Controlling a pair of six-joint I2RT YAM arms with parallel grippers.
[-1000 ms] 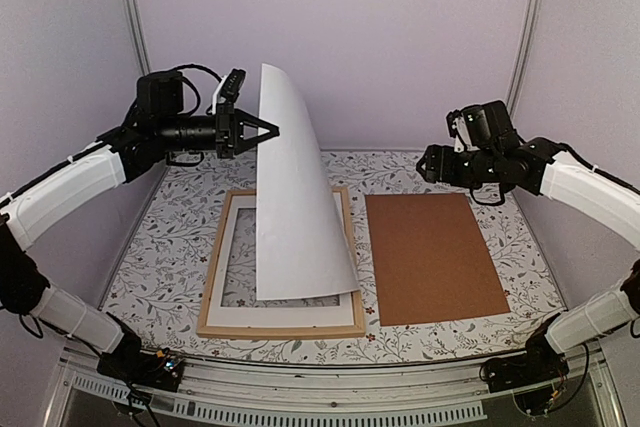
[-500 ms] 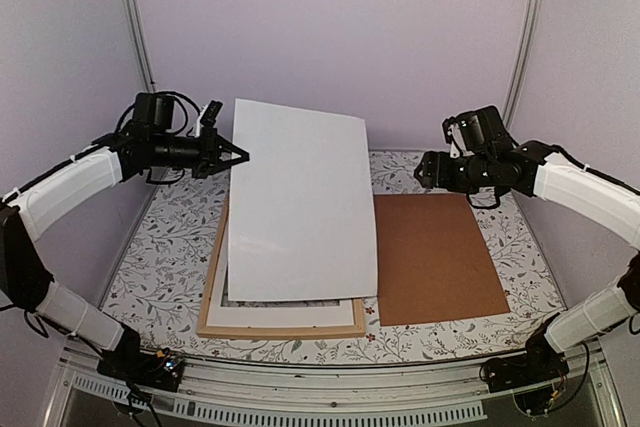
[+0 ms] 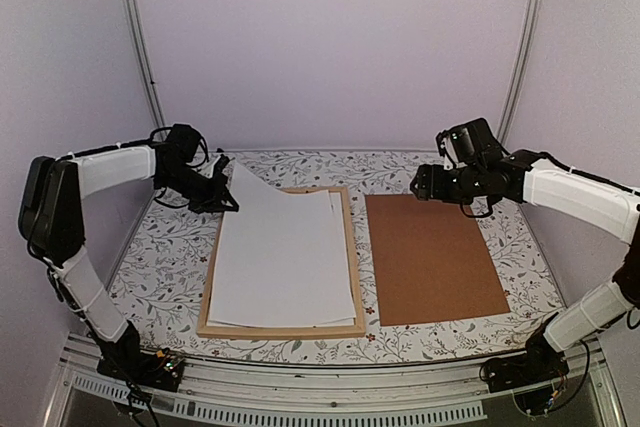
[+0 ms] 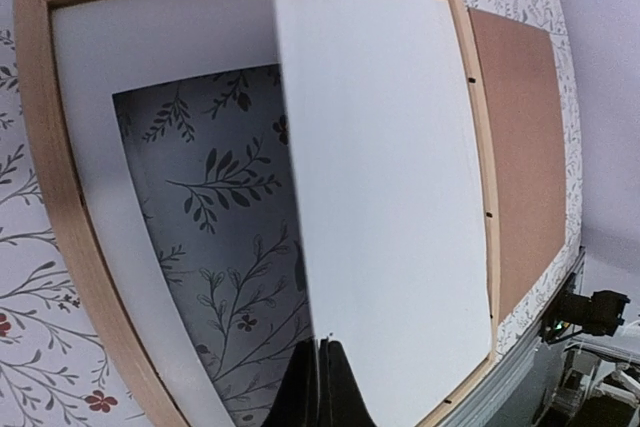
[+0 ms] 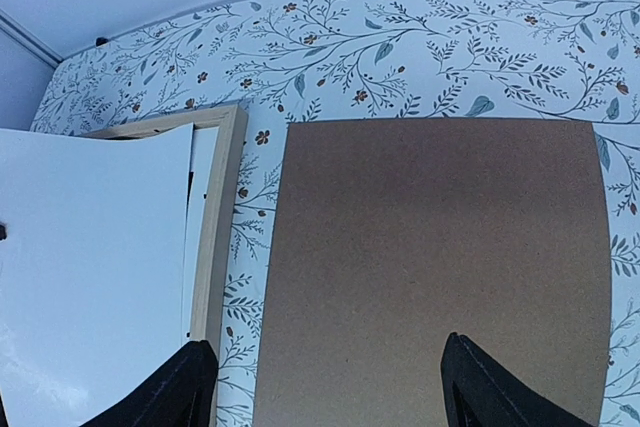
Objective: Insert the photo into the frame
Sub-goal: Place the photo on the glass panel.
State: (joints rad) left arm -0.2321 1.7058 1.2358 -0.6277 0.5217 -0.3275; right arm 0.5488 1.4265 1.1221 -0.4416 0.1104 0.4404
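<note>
The photo (image 3: 285,257) lies white side up over the light wooden frame (image 3: 280,330); its printed side is hidden. Its far-left corner is lifted a little, pinched in my left gripper (image 3: 226,190), which is shut on the sheet's edge. In the left wrist view the photo (image 4: 390,167) runs away from the closed left gripper (image 4: 320,349) across the frame (image 4: 50,167). My right gripper (image 3: 420,185) hovers open and holds nothing, over the far end of the brown board. Its view shows the frame (image 5: 215,227) and photo (image 5: 90,267) at the left.
A white mat border (image 4: 130,37) sits inside the frame under the photo, with patterned tablecloth showing through its opening. A brown backing board (image 3: 435,257) lies flat to the right of the frame. Lilac walls close the back and sides.
The photo, held upright a second ago, has swung down flat over the frame. My left arm dropped low toward the frame's far-left corner. The right arm barely shifted.
</note>
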